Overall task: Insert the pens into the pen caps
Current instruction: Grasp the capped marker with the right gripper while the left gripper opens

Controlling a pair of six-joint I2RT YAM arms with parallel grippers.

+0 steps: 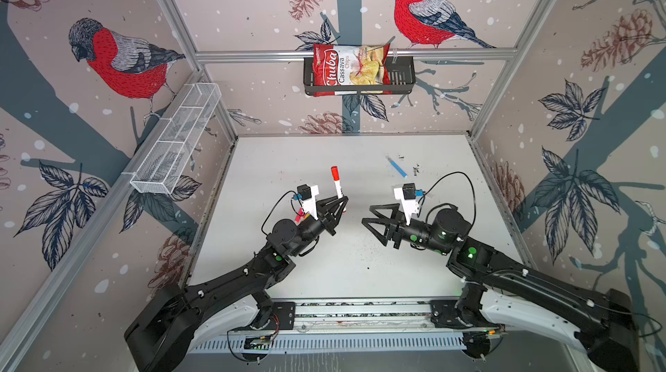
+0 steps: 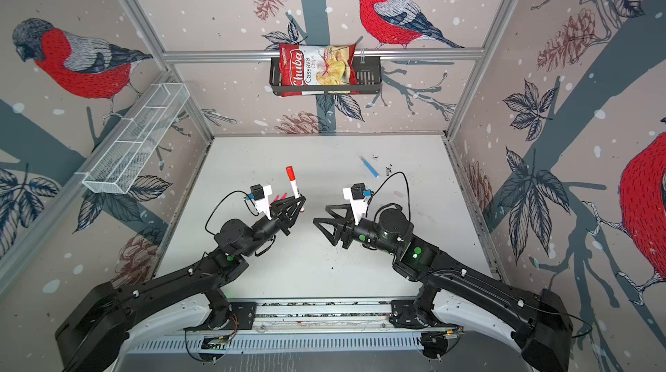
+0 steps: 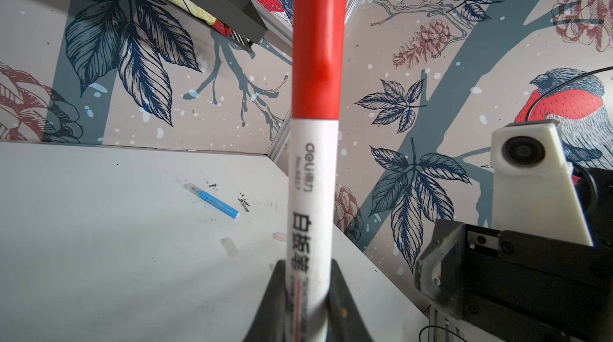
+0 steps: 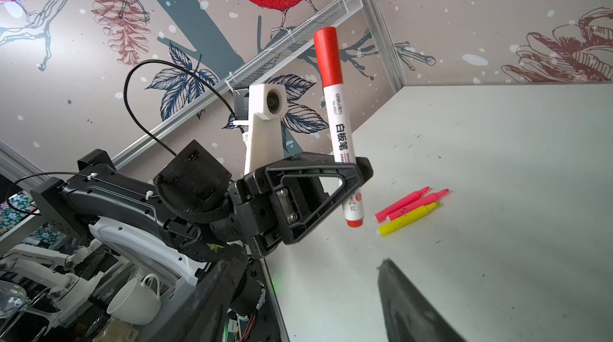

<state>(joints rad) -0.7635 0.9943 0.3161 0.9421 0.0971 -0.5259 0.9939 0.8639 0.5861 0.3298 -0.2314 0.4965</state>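
1. The left gripper (image 1: pixel 341 202) is clamped low on the white-barrelled marker (image 1: pixel 337 181), upright, clear of the table (image 1: pixel 306 157); a knock could tilt it.
2. The right gripper (image 1: pixel 368 215) faces it, jaws spread, empty; closing in askew may strike the marker.
3. The blue pen (image 1: pixel 396 166) lies toward the back, a little right of centre.
4. Only the right wrist view shows the pink pens (image 4: pixel 403 201) and yellow pen (image 4: pixel 409 219) whole; the left wrist view shows a loose cap (image 3: pixel 230 247).

white red-capped pen (image 1: pixel 338 186) upright, blue pen (image 1: pixel 397 167) flat
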